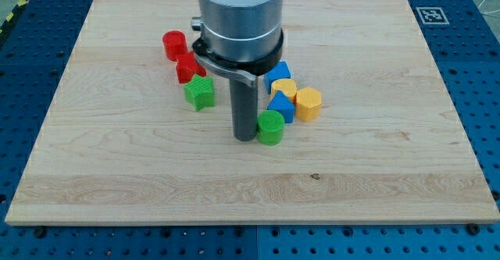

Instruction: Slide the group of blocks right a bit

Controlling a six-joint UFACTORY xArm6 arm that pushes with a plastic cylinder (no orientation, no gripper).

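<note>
My tip (245, 137) rests on the board just left of a green cylinder (271, 127), touching or almost touching it. Right of the rod sit a blue block (282, 105), a yellow hexagonal block (308, 103), a smaller yellow block (283, 87) and another blue block (279, 72), packed close together. Left of the rod lie a green star-shaped block (199, 92), a red star-shaped block (187, 68) and a red cylinder (173, 44), running up to the view's left. The arm's grey body hides the board behind it.
The wooden board (375, 174) lies on a blue perforated table. A black-and-white marker (431, 15) is at the board's top right corner.
</note>
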